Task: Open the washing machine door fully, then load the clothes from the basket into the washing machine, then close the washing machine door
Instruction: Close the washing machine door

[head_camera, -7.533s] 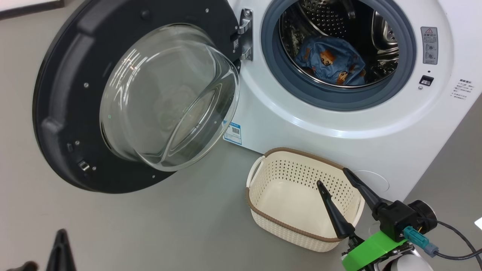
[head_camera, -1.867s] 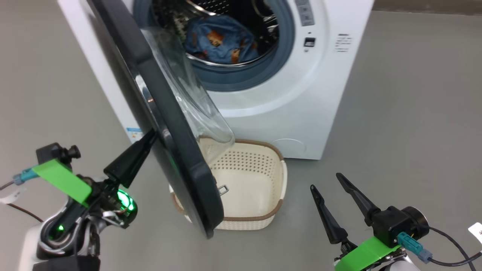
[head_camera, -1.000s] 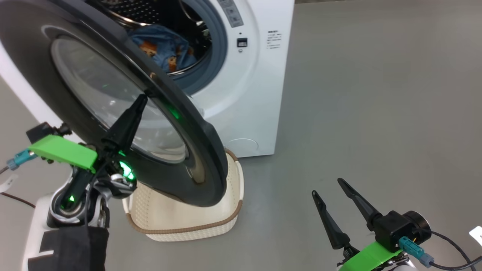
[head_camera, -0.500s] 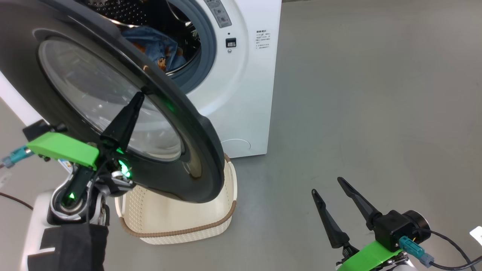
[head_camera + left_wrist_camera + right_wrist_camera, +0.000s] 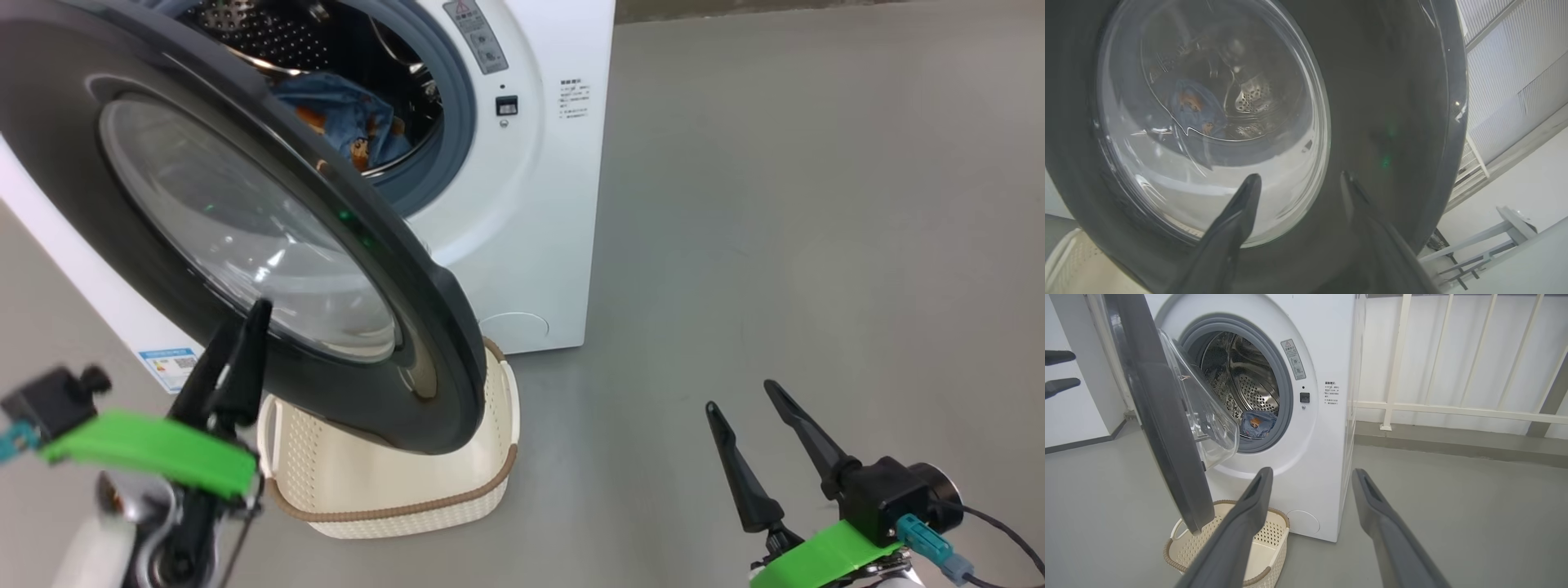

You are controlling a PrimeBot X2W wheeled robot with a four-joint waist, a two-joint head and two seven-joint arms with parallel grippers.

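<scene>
Loading looks finished: the clothes (image 5: 343, 106) lie in the drum of the washing machine (image 5: 531, 229), at 11 o'clock in the head view, and the basket (image 5: 392, 510) on the floor at 6 o'clock holds nothing that shows. What is left, I judge, is step 3, the closing. The washing machine door (image 5: 269, 245) stands partway across the opening, unlatched. The left gripper (image 5: 1300, 176), at 8 o'clock, has its 2 fingers spread before the door's outer face, gripping nothing; contact cannot be told. The right gripper (image 5: 741, 395) hangs spread and empty at 4 o'clock
</scene>
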